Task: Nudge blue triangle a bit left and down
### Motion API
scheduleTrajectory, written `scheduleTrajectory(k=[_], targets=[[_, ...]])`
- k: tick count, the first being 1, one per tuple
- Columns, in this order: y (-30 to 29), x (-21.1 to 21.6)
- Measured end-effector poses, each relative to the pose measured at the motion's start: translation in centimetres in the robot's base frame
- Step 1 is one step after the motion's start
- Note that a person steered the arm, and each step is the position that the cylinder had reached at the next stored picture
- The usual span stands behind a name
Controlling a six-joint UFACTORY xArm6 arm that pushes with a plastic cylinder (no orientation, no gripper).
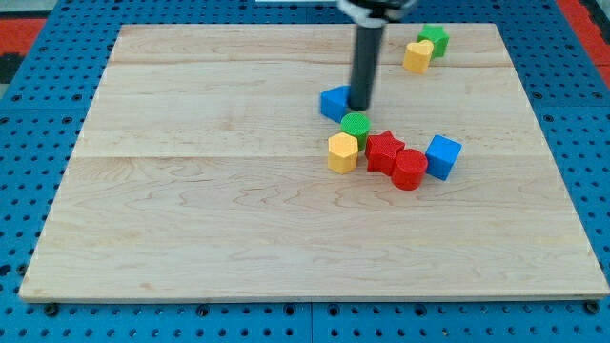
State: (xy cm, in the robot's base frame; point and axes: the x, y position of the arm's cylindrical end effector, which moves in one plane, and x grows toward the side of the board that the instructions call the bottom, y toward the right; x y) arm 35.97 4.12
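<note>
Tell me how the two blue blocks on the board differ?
The blue triangle sits right against my tip, on its left in the view; the blue cube lies far from it. The triangle stands above the green round block; the cube sits at the right end of the cluster, beside a red block. Both share the same blue colour.

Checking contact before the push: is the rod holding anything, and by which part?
Nothing is held. My tip has no means of gripping; it stands against the right side of the blue triangle block, above the green round block.
</note>
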Motion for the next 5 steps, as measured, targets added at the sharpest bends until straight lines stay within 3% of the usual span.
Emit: scheduleTrajectory(k=[1, 3, 4, 5], targets=[[-5.0, 2.0], [-20.6, 1.7], [-13.4, 2.4], [-10.5, -0.7]])
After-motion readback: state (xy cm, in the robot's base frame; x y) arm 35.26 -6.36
